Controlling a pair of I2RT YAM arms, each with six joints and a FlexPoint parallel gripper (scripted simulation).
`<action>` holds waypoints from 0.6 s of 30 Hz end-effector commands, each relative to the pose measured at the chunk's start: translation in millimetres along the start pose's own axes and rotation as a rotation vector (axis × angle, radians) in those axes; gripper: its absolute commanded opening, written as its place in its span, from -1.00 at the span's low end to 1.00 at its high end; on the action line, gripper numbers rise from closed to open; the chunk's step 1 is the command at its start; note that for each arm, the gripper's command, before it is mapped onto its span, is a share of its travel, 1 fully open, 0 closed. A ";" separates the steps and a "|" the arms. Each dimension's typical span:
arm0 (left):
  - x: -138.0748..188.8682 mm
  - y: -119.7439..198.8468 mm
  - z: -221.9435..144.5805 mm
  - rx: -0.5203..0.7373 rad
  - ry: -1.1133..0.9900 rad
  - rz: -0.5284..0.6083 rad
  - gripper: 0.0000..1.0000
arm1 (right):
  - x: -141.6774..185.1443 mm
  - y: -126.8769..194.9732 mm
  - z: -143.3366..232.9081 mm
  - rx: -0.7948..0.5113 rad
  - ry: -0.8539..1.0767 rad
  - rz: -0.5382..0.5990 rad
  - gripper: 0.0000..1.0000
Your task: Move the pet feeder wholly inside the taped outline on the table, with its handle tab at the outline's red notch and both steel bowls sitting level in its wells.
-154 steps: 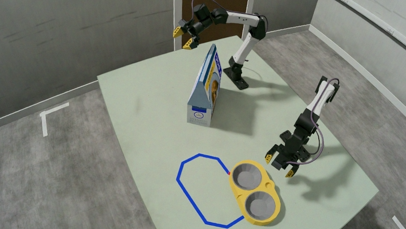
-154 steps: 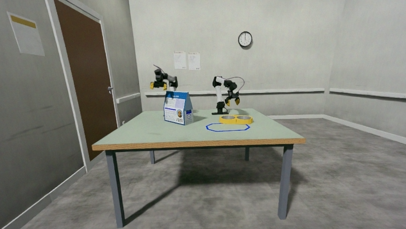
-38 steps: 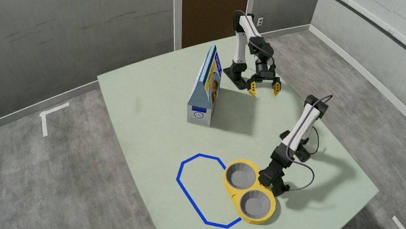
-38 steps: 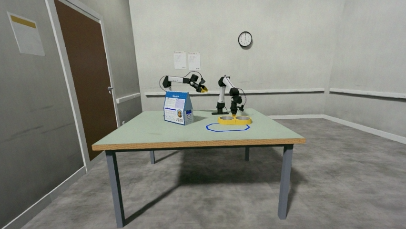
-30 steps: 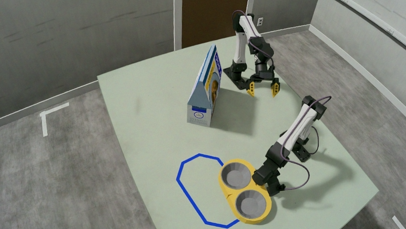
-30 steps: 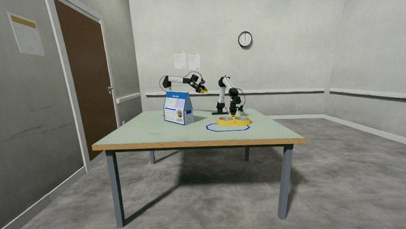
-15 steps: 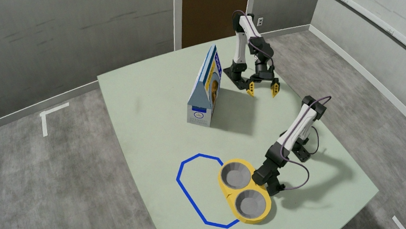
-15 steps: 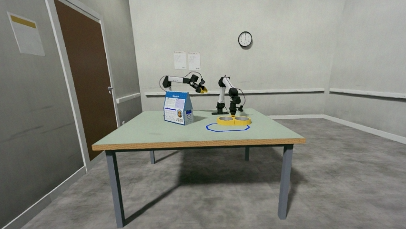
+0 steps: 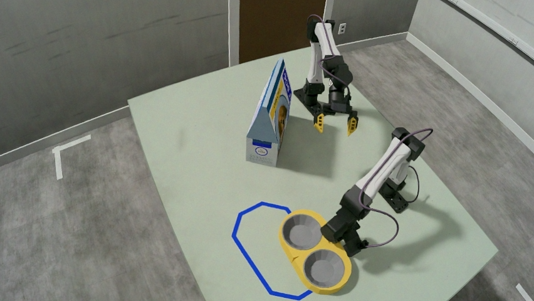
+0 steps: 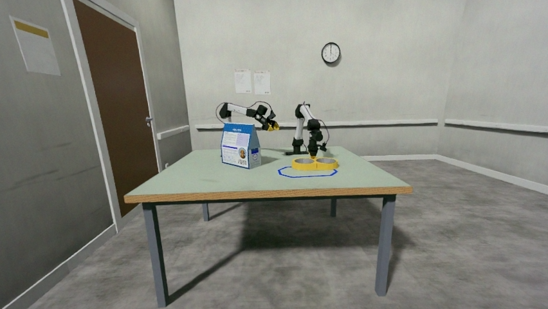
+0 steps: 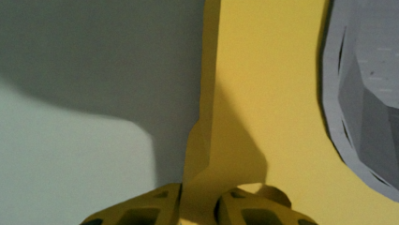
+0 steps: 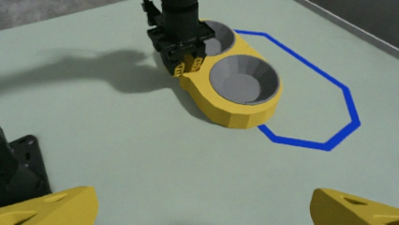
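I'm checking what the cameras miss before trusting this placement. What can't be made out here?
- Red notch: unseen in every view; probably under the feeder.
- Handle tab: the left arm hides it from the top; too small in the exterior.
- Well floors: covered by the steel bowls in every view.
- Writing on the wall sheets: too small, exterior.
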State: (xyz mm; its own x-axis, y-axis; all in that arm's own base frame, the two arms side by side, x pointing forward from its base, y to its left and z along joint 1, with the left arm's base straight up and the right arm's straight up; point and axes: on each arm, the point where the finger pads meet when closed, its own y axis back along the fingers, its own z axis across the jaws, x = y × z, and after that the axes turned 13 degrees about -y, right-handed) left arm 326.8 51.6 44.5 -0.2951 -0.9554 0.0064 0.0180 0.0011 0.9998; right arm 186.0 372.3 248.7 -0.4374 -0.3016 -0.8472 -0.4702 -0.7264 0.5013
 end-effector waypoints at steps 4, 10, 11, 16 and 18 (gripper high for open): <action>14.6 -1.3 -30.8 -0.003 0.051 0.004 -0.89 | -13.0 1.5 -16.2 0.034 -0.049 -0.098 1.00; 20.6 -1.5 -43.5 -0.003 0.060 0.003 -0.89 | -12.0 0.5 -19.0 0.041 -0.053 -0.102 1.00; 20.6 -1.5 -43.5 -0.003 0.060 0.003 -0.89 | -12.0 0.5 -19.0 0.041 -0.053 -0.102 1.00; 27.4 -1.8 -63.9 0.013 0.061 -0.003 -0.89 | -11.4 0.1 -19.7 0.041 -0.052 -0.102 1.00; 30.3 -1.8 -65.7 0.003 0.064 0.000 -0.89 | -11.7 0.2 -19.6 0.041 -0.052 -0.103 1.00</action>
State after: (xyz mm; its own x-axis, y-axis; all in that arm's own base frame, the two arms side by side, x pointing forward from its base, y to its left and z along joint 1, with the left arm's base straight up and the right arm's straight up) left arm 372.6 12.0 44.5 -0.2432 -0.9700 0.0030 0.0102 0.0006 0.9999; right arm 203.1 366.5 239.6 -0.4422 -0.2498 -0.8614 -0.5221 -0.7093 0.4737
